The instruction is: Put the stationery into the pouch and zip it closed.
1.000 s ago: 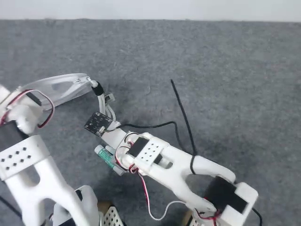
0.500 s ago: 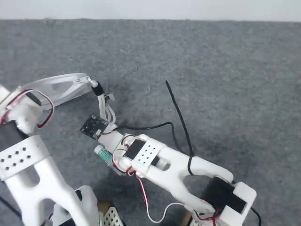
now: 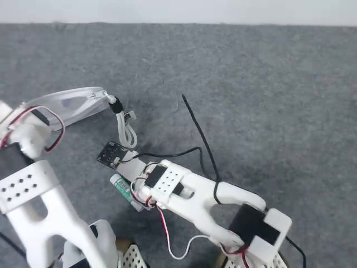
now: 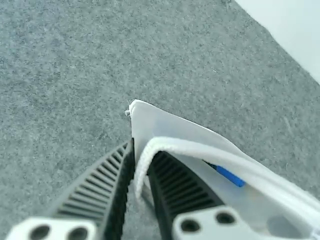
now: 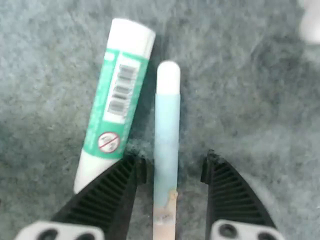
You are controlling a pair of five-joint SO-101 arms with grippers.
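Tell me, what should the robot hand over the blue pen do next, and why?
Probably shut the right gripper on the blue pen. Its jaws are open, one on each side of the pen, while the green tube lies beside it, outside the jaws. The left gripper is pinching the edge of the pouch.

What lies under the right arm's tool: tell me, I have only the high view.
Observer: A pale blue stick with a white cap lies on the carpet, and the right tool stands open around its near end.
Operator: Now report the left tool's grip.
Observer: The left tool is shut on the white edge of the pouch.
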